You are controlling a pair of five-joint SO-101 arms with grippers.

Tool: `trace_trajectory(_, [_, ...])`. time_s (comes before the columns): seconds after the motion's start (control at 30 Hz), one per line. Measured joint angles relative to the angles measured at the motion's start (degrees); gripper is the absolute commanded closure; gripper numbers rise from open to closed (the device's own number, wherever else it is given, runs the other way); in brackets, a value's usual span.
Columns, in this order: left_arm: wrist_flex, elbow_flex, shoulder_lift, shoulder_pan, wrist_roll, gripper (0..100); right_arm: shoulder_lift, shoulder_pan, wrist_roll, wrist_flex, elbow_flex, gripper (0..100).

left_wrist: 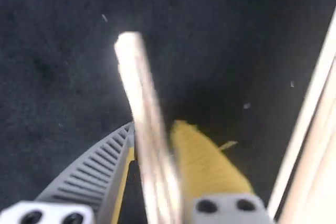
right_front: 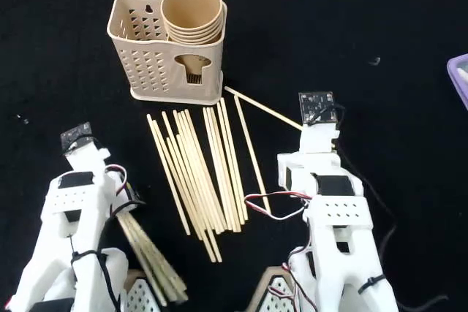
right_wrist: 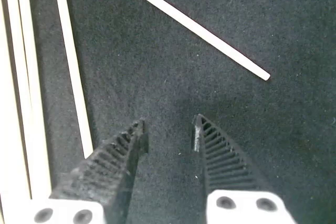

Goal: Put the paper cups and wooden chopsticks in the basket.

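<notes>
**Figure: Chopstick transfer under way, with hazards marked**

*High view.* The perforated plastic basket is seen at 11 o'clock on the black cloth. A stack of paper cups already stands in its right compartment. Loose wooden chopsticks are fanned at the centre, and a stray chopstick lies slantwise towards 1 o'clock. A held bundle juts out beside the left arm at 7 o'clock. The right arm is placed at 5 o'clock, and a purple rim is cut off at 3 o'clock.

*Left wrist view.* The left gripper is closed around the bundle. It is judged that long sticks so pinched may pivot or slide out. Their far ends may also catch the basket wall or topple the cups, since only the other compartment is free.

*Right wrist view.* The right gripper is held narrowly parted and grips nothing, just above bare cloth. The stray chopstick lies beyond its tips. A thin stick lying flat is judged likely to roll or escape a pinch.
</notes>
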Motion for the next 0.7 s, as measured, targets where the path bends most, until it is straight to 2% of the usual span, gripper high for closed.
trace_trajectory(0.23, [-2.64, 0.35, 0.00, -0.09, 0.26, 97, 0.00, 0.00, 0.00, 0.00, 0.00, 84.3])
trace_trajectory(0.33, [-6.86, 0.53, 0.53, -0.09, 0.35, 97, 0.00, 0.00, 0.00, 0.00, 0.00, 84.3])
trace_trajectory(0.43, [-14.77, 0.62, 0.70, -0.26, 0.97, 97, 0.00, 0.00, 0.00, 0.00, 0.00, 84.3])
trace_trajectory(0.57, [-25.93, 0.53, 0.79, -0.26, 7.65, 97, 0.00, 0.00, 0.00, 0.00, 0.00, 84.3])
trace_trajectory(0.7, [-29.36, 0.53, 0.79, -0.26, 15.82, 97, 0.00, 0.26, 0.00, 0.00, 0.00, 84.3])
